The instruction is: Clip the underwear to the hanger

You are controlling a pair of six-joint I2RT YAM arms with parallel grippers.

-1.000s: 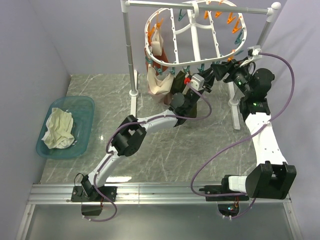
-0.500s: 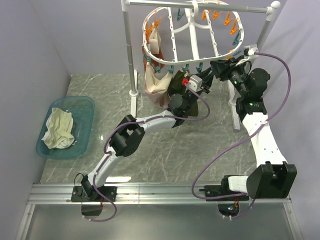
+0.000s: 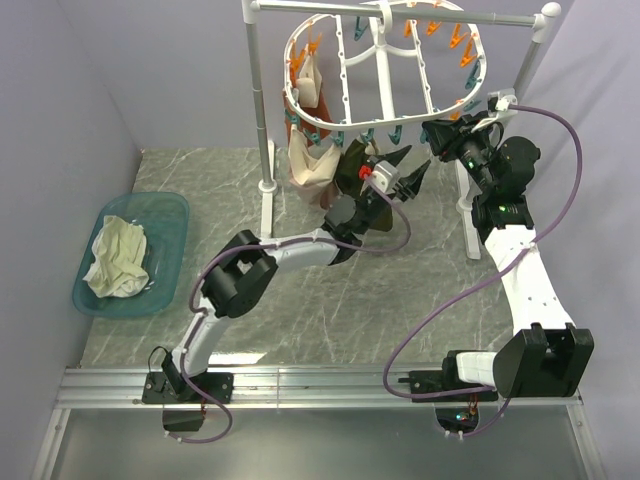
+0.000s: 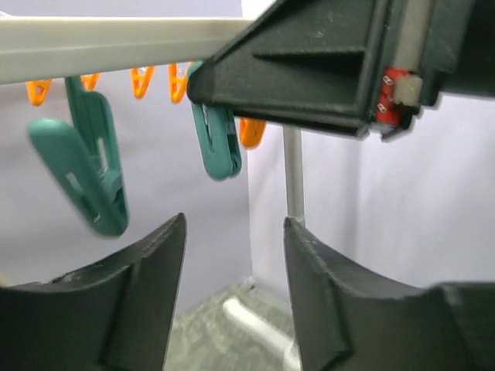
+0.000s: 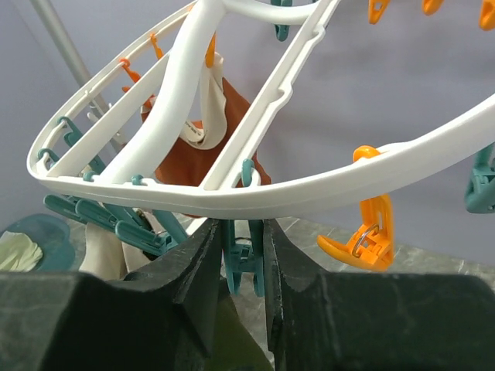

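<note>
1. Hanger (image 5: 348,179): at 12 o'clock in the top view. It hangs free, so a nudge from either arm would likely swing it and pull the pins off line.
2. Underwear (image 3: 350,165): hangs off the near rim, at 9 o'clock from the left gripper. The bite holding it is hidden; a thin bite could let it drop.
3. Left gripper (image 4: 233,224): jaws apart and empty, so nothing backs up the cloth.
4. Right gripper (image 5: 240,228): at 2 o'clock from the left one, jaws closed on a teal clothespin (image 5: 244,263), olive cloth off to the left. A harder squeeze may open the pin.
</note>
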